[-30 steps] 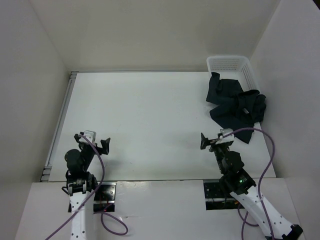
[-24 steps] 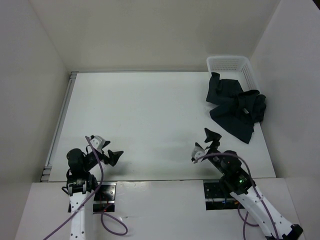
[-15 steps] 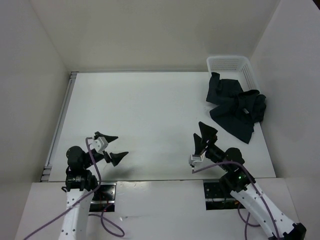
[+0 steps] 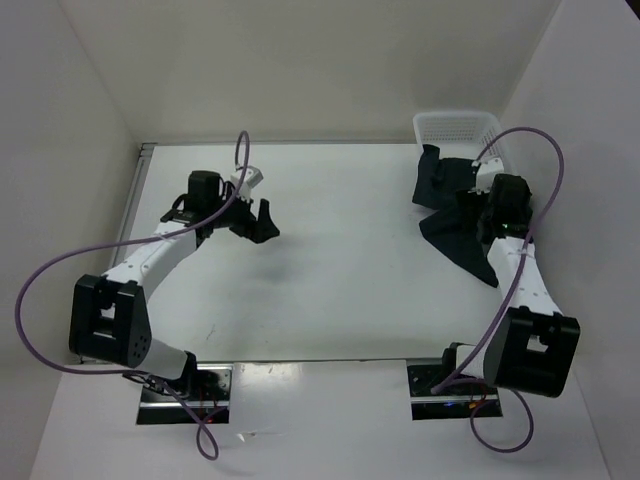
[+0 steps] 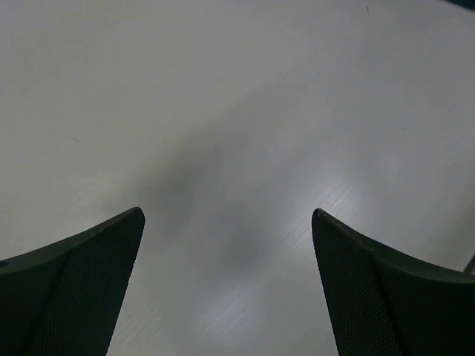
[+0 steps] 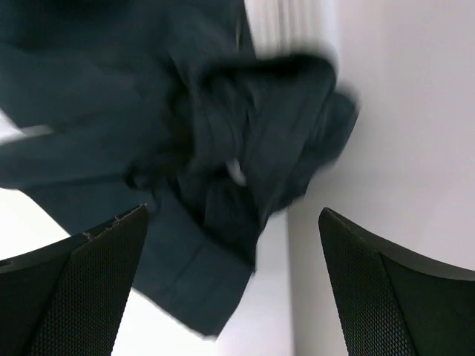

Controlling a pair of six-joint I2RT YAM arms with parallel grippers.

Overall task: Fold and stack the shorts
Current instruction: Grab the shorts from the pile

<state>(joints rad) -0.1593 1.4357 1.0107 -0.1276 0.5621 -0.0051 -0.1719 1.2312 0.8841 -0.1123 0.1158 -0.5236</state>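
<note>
Hovering over the crumpled shorts (image 6: 215, 111), right end effector (image 6: 231, 211) spread wide, empty

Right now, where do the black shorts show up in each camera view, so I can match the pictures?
Top external: the shorts lie crumpled at the far right, against the near end of the white basket.
Left wrist: not in it; only bare table shows.
Right wrist: they fill the upper left and middle of the picture.
Shared landmark: the white table, which shows in all three views.
</note>
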